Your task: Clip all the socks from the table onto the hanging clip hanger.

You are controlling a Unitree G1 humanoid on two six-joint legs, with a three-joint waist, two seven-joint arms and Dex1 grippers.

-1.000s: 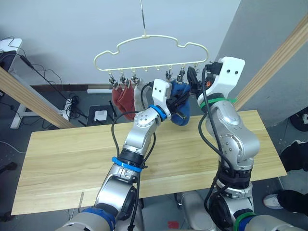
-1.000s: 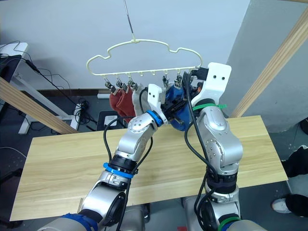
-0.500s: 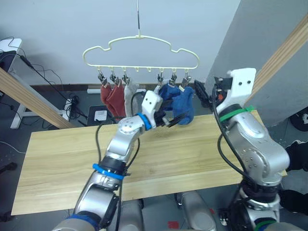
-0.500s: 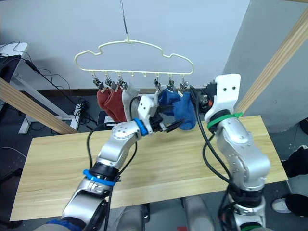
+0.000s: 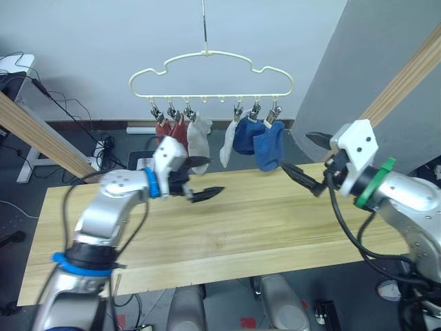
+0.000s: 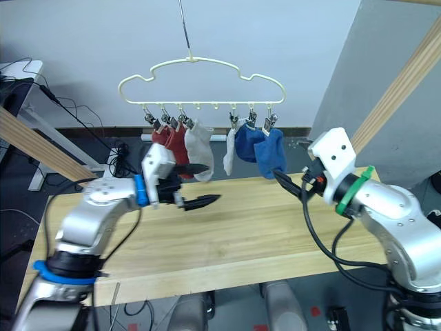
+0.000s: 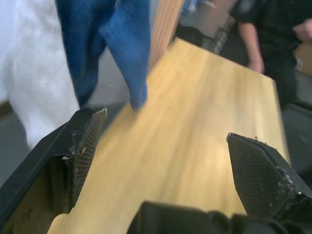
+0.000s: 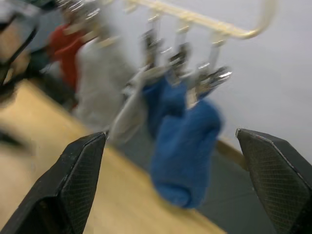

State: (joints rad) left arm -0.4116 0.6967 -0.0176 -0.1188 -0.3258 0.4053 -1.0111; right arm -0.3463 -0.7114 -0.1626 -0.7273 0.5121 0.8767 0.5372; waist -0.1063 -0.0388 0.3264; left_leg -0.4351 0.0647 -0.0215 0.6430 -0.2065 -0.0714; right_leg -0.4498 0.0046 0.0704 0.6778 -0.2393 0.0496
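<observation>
I see all six socks (image 5: pixel 256 141) clipped along the clip hanger (image 5: pixel 210 74), hanging above the table (image 5: pixel 227 227) at its 12 o'clock edge. My left pincer (image 5: pixel 205 179) and right pincer (image 5: pixel 303 160) both hover spread, empty.

I am standing in what looks like a robotics lab or test room, not a home: plain grey-white walls (image 5: pixel 103 34), a bare dark floor (image 5: pixel 41 172) with loose black cables (image 5: pixel 69 110) trailing to a power strip (image 5: pixel 100 148), slanted wooden poles (image 5: pixel 41 134) framing my work area, a plain light wood table (image 5: pixel 241 234) before me, and a person in black (image 7: pixel 273 34) nearby
</observation>
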